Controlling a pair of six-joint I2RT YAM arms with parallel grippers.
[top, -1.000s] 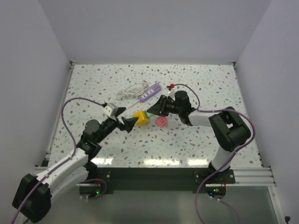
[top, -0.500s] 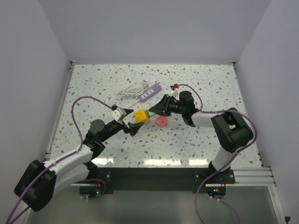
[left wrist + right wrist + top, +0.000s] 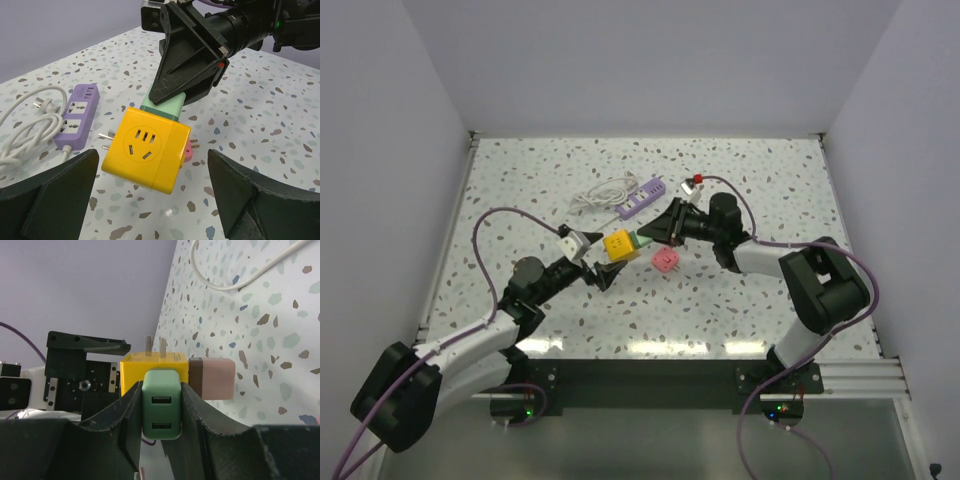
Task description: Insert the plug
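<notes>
A yellow cube socket adapter (image 3: 618, 245) hangs off a green USB plug (image 3: 636, 240), whose front end sits against the cube's side. My right gripper (image 3: 655, 232) is shut on the green plug (image 3: 161, 410), with the yellow cube (image 3: 131, 371) just beyond its fingers (image 3: 127, 430). The cube appears lifted well off the table. In the left wrist view the cube (image 3: 147, 150) shows its socket face, with the green plug (image 3: 162, 104) behind it. My left gripper (image 3: 601, 276) is open and empty, a short way in front of the cube (image 3: 152, 205).
A pink plug (image 3: 666, 261) lies on the table beside the cube, and shows in the right wrist view (image 3: 215, 377). A purple power strip (image 3: 645, 196) with a coiled white cable (image 3: 603, 193) lies further back. White walls close in the table.
My left gripper has barely moved and stands open. My right gripper has risen a little, carrying the green plug and cube.
</notes>
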